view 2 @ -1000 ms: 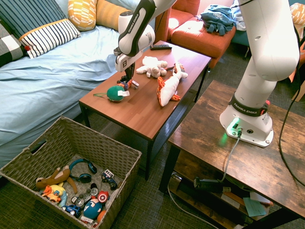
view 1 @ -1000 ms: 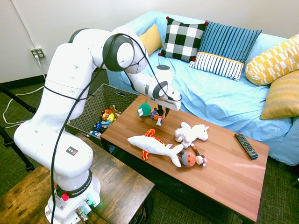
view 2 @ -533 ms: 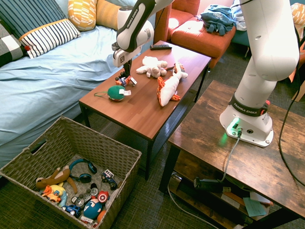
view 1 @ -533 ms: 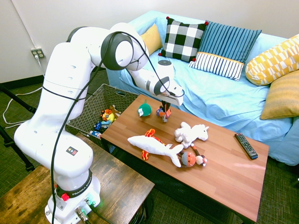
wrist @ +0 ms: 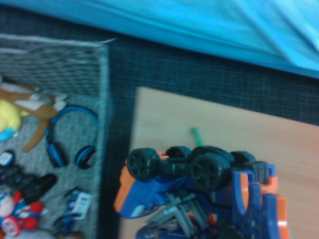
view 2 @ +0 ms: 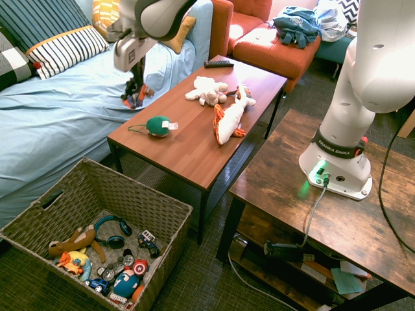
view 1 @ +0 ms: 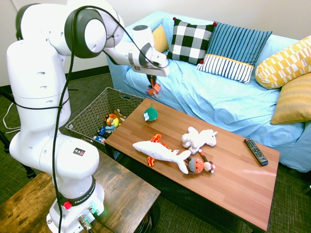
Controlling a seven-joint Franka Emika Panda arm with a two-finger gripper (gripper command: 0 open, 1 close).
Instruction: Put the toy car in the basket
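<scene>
My gripper (view 1: pixel 154 86) (view 2: pixel 135 92) is shut on the toy car (view 1: pixel 154 90) (view 2: pixel 136 95), an orange-red and blue blocky toy. It hangs in the air above the table's end nearest the basket, well above the tabletop. In the wrist view the toy car (wrist: pixel 199 194) shows close up, black wheels toward the camera. The basket (view 1: pixel 95 113) (view 2: pixel 84 188) (wrist: pixel 55 62) stands on the floor beside that end of the table and holds several toys and blue headphones.
On the wooden table (view 1: pixel 228 189) (view 2: pixel 194 149) lie a green round toy (view 1: pixel 150 114) (view 2: pixel 157 126), a white shark plush (view 1: pixel 160 152) (view 2: pixel 227 123), a white animal plush (view 1: pixel 198 138), a small doll (view 1: pixel 199 166) and a remote (view 1: pixel 255 151). A blue sofa (view 1: pixel 223 97) with cushions runs behind.
The gripper has lifted the toy car off the table and carried it up and toward the basket end. The arm's upper links have swung up with it.
</scene>
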